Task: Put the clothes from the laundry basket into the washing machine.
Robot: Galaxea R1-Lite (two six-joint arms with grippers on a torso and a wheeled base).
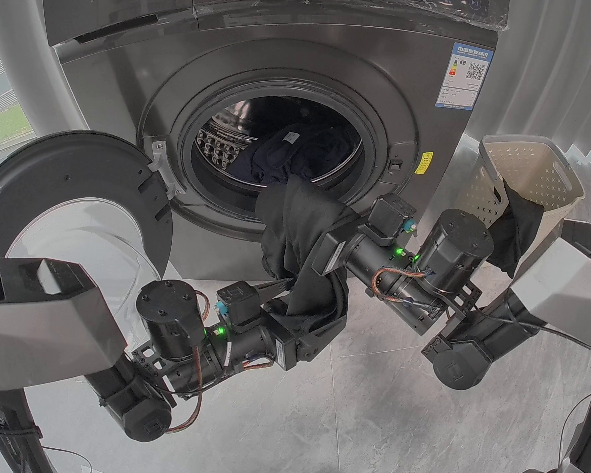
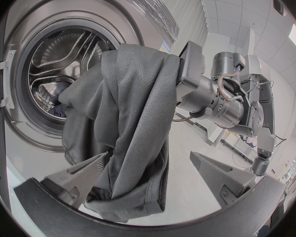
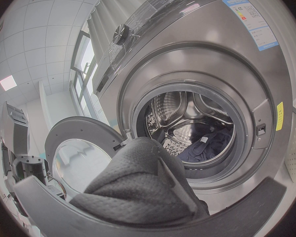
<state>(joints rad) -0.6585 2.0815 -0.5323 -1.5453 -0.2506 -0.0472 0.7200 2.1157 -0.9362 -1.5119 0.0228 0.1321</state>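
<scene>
**Grey garment hanging at the washer's mouth**

The dark grey garment (image 1: 295, 231) is draping over the right gripper (image 1: 325, 241), which is holding it, but the cloth is covering the fingers, so how far they are closed cannot be told. Just below it, the left gripper (image 2: 148, 155) is gaping wide, one finger (image 2: 85, 175) touching the cloth. Ahead of both, the washing machine (image 1: 387, 87) is standing open, navy clothes (image 1: 289, 156) lying inside.
</scene>
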